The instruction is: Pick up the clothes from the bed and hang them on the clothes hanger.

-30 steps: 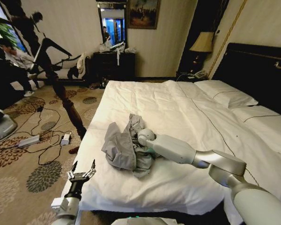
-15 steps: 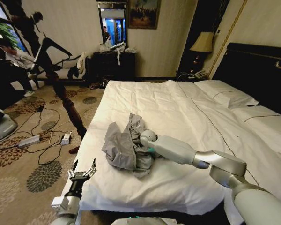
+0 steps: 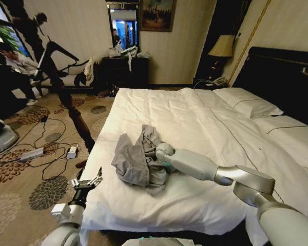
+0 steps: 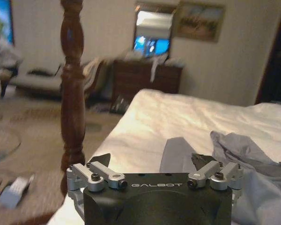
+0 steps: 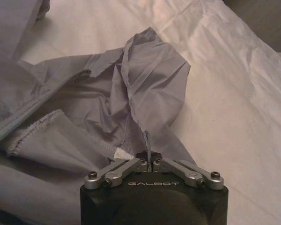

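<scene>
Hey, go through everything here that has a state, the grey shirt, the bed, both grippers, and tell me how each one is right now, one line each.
Shirt: crumpled in a heap on the bed, a fold pinched by the right gripper.
Bed: made, white duvet a little wrinkled, pillows at the headboard.
Right gripper: fingers shut on a fold of the shirt, down at the heap.
Left gripper: fingers open, holding nothing, beside the bed's near corner, apart from the shirt.

Right gripper [image 5: 149,161] fingertips buried in the clothes [image 3: 138,161] folds. Bed [image 3: 205,128] cut off at right edge; left wrist view blurred.
</scene>
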{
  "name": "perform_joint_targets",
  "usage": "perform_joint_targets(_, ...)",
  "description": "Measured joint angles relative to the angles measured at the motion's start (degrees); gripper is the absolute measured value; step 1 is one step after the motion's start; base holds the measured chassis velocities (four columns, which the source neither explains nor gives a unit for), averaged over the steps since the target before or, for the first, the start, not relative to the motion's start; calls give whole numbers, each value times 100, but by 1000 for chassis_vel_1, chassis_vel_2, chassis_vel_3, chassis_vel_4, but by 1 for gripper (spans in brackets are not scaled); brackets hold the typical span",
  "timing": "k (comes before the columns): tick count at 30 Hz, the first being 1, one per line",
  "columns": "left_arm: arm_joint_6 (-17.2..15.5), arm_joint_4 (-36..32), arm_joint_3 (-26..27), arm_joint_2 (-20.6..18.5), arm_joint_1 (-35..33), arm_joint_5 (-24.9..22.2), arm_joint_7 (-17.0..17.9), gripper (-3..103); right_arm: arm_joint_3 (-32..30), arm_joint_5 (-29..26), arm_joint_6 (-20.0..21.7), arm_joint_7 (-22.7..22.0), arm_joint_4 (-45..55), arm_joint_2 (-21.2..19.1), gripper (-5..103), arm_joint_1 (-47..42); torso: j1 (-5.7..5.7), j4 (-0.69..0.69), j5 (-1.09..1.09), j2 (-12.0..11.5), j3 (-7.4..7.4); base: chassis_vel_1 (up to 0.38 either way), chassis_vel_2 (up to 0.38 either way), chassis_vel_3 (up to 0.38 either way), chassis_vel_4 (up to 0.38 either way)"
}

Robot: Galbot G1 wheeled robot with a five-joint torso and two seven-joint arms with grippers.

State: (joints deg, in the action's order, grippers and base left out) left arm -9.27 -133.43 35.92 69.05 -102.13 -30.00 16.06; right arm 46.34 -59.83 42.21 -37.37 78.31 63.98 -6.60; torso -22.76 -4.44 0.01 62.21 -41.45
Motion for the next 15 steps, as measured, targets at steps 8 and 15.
perform_joint_targets(8, -957, 30, -296, -903, 1358, -1022, 879, 97, -11, 48, -2, -191, 61, -11, 0, -74, 0, -4, 0, 0, 0, 0, 0, 0, 0)
perform_joint_targets(15, -1538, 1203, -1173, -1775, 3144, -2494, 1270, 97, -50, 103, -4, -216, 6, 92, 0, -76, 0, -2, -4, -1, 0, 0, 0, 0, 0)
